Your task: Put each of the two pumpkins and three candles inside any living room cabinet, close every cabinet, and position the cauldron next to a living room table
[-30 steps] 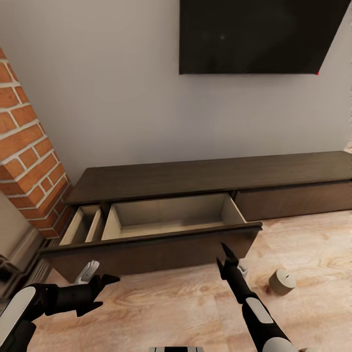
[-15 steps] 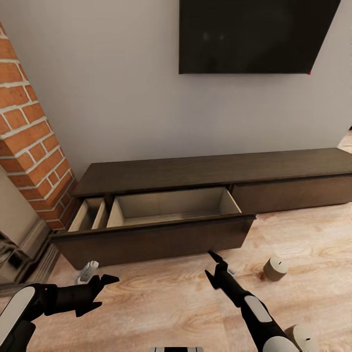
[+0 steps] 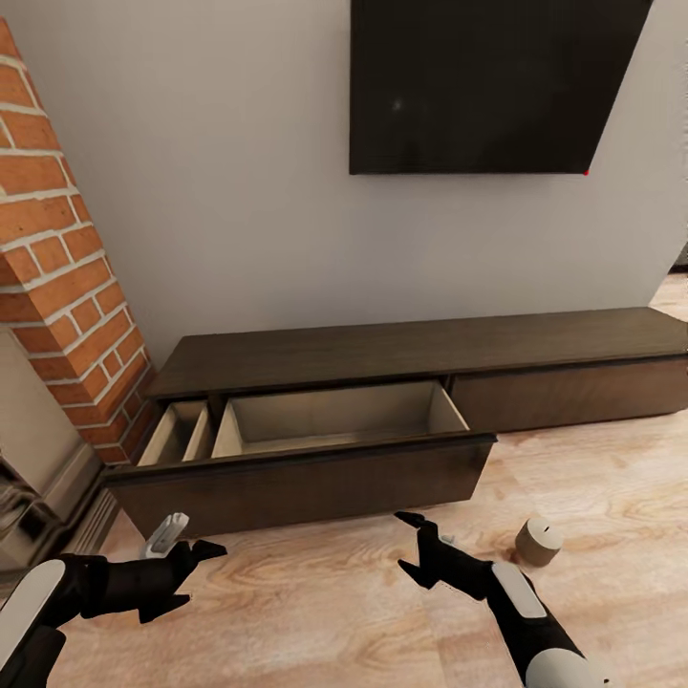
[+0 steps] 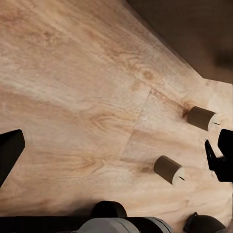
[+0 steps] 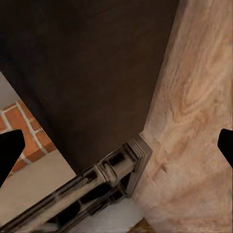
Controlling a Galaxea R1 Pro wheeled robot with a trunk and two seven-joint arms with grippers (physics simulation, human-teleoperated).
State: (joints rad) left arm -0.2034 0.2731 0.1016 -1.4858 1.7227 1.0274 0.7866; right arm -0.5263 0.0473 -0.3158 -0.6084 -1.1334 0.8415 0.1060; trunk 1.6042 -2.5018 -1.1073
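Head view: the cabinet (image 3: 420, 349) stands against the wall under a dark screen (image 3: 487, 86), its left drawer (image 3: 315, 459) pulled out, pale inside, nothing visible in it; the left hand (image 3: 196, 573) hovers over the floor (image 3: 315, 612) before the drawer, jaws spread, holding nothing; the right hand (image 3: 411, 545) is likewise open near the drawer's right corner; one candle (image 3: 537, 541) stands on the floor just right of it; the left wrist view shows two candles (image 4: 169, 169) (image 4: 201, 118) apart on the floor; a brick column (image 3: 57, 287) rises at left.
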